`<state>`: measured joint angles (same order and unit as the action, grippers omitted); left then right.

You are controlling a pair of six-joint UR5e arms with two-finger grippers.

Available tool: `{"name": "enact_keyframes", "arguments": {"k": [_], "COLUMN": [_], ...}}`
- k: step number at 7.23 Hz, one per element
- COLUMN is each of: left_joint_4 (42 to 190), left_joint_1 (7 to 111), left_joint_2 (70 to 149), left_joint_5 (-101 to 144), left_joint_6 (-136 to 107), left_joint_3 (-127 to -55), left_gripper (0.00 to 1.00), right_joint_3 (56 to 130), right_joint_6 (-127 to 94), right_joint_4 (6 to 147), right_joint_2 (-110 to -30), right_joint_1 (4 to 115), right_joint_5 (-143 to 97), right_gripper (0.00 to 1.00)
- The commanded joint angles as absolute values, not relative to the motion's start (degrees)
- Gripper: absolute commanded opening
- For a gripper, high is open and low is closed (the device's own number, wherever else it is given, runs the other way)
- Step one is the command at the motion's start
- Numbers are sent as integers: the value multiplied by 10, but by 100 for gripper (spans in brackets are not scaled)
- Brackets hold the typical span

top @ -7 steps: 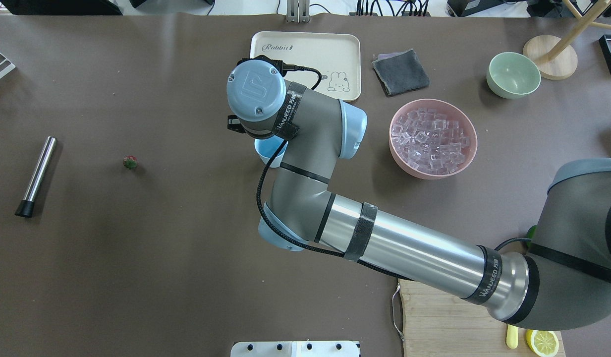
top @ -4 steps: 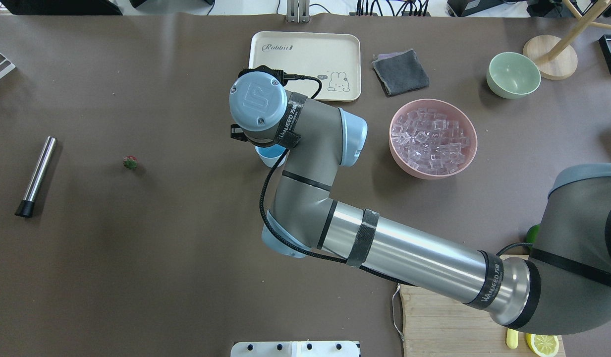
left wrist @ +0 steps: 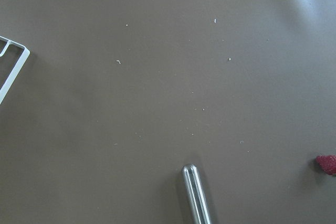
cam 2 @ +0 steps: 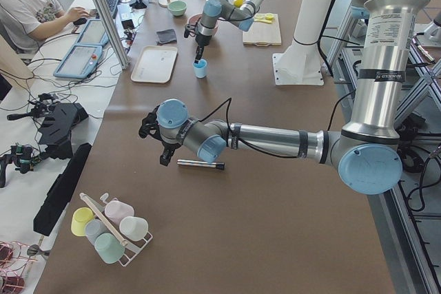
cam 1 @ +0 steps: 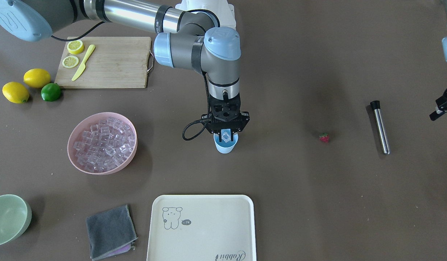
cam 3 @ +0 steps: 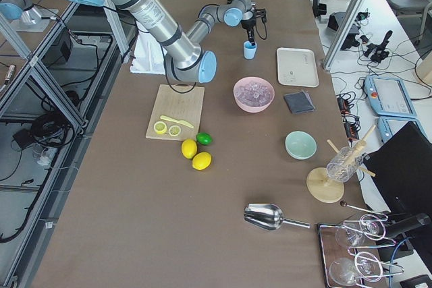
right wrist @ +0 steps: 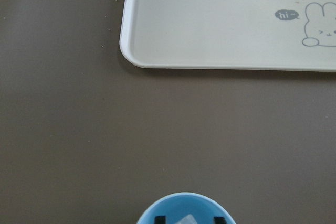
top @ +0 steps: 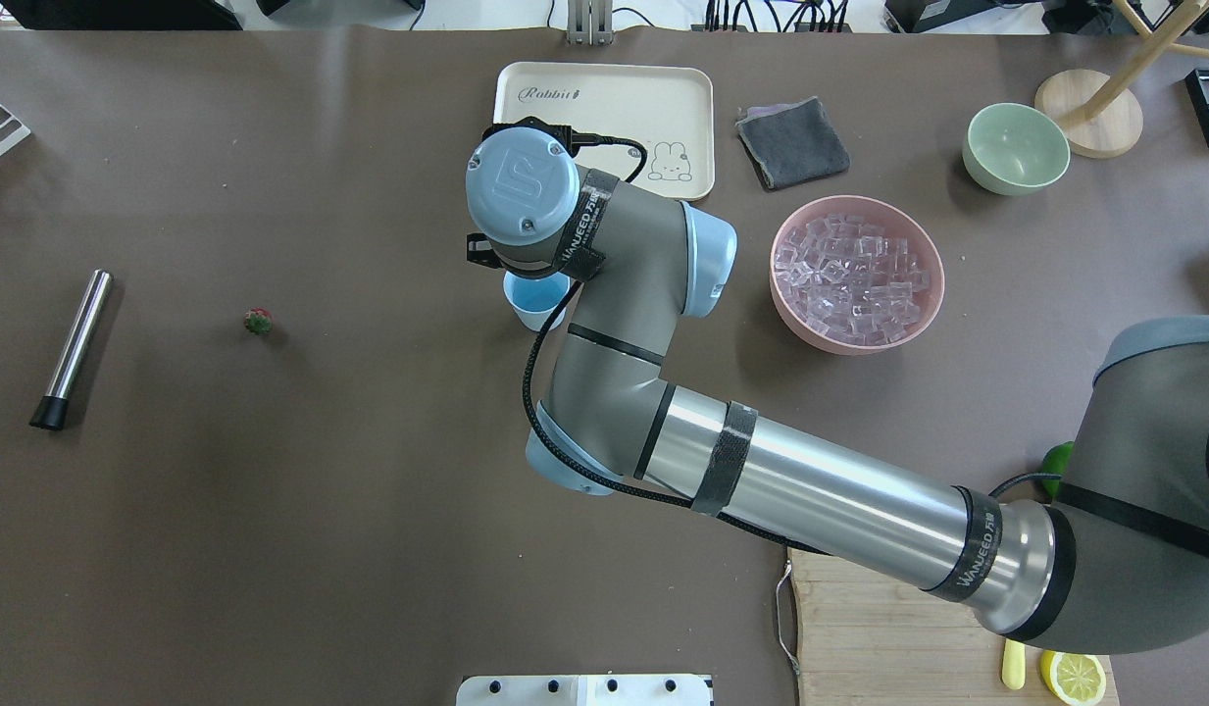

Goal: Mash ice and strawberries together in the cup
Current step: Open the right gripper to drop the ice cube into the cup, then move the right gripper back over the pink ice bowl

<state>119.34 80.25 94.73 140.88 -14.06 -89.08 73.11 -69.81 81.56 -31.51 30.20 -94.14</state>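
Observation:
The light-blue cup (cam 1: 226,145) stands mid-table and shows partly under the wrist in the overhead view (top: 531,308). My right gripper (cam 1: 226,135) points straight down over it, fingertips at the rim, shut on one clear ice cube (cam 1: 226,137). The right wrist view shows the cup rim (right wrist: 184,199) with the cube (right wrist: 187,220) between two dark fingertips (right wrist: 160,219). More ice (cam 1: 103,142) fills the pink bowl (cam 1: 72,152). The strawberry (cam 1: 324,137) lies alone on the table. My left gripper (cam 1: 439,108) is at the table's edge near a metal muddler (cam 1: 380,127); I cannot tell if it is open.
A cream tray (cam 1: 201,232) and a grey cloth (cam 1: 111,232) lie beyond the cup. A pale green bowl (cam 1: 7,219) is at the far corner. A cutting board (cam 1: 111,61) with lemon slices, two lemons and a lime (cam 1: 51,91) sit near the robot's base.
My right wrist has stayed nearly still over the cup. The cup, strawberry and muddler have not moved.

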Motion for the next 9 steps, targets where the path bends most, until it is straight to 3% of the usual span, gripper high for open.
{"name": "enact_keyframes", "arguments": {"k": [1,2,6,9], "left_joint_4": [1193,1194,1194,1195], "left_joint_1": [802,802,800,795], "left_joint_2": [948,949,955,957], "left_joint_5": [1409,1409,1407,1407], "left_joint_6": [-141,-142,-142,-155], "left_joint_3": [-890,-892,-889,-897], "left_gripper": [97,97,97,97], "right_joint_3": [730,731,830,942], "right_joint_6": [-695,-693,-625,-426], "right_joint_4": [816,816,897,865], "right_joint_2": [-316,-316,-331,-527], "right_joint_1": [302,302,407,508], "right_joint_5": [-941,-941,-1058,-1130], "right_gripper": [75,98,98,98]}}
